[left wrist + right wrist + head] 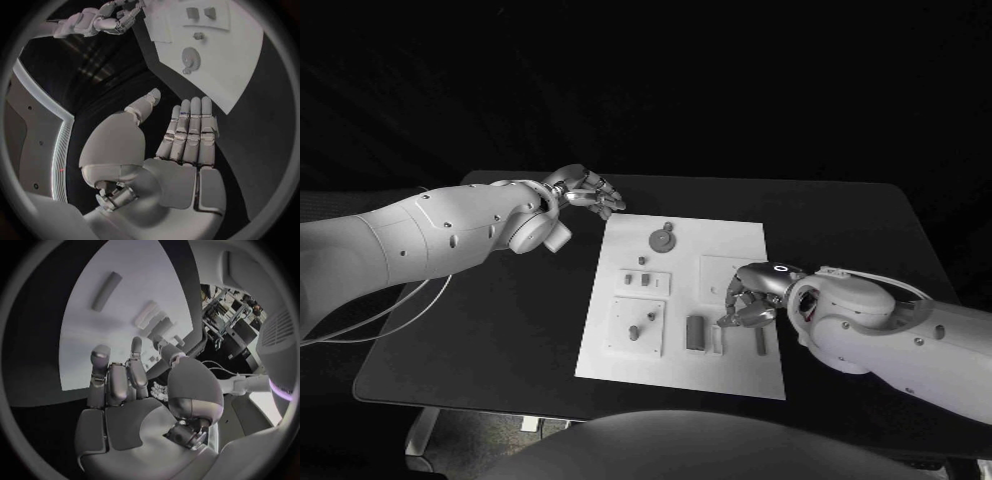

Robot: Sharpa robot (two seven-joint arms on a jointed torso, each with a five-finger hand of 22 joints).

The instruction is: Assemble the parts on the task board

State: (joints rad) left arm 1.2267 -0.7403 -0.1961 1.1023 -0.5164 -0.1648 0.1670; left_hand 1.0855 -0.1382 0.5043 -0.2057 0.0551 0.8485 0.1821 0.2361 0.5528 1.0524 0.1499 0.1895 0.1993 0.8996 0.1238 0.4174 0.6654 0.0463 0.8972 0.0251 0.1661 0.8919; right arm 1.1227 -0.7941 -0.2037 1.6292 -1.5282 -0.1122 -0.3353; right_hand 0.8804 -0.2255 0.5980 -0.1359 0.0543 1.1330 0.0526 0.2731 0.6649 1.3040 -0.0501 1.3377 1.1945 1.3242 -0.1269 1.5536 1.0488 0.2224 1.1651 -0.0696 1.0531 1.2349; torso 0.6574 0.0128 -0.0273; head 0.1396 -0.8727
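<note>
The white task board [733, 375] lies mid-table with several small grey parts on it: a round disc [664, 238] at its far end, two small blocks [638, 280], a peg [635, 332] and a grey bar [695, 333]. My left hand [586, 190] hovers beyond the board's far left corner; its fingers [187, 135] are straight and apart and hold nothing. My right hand [754, 297] hangs over the board's right side. Its fingers [119, 380] bend down toward the plate, and I see nothing between them. The bar [107, 291] lies ahead of them.
The black table [488, 330] reaches well past the board on all sides but the near one. A slim bar [760, 341] lies on the board close under my right wrist. A cable [387, 310] loops from my left arm over the table's left edge.
</note>
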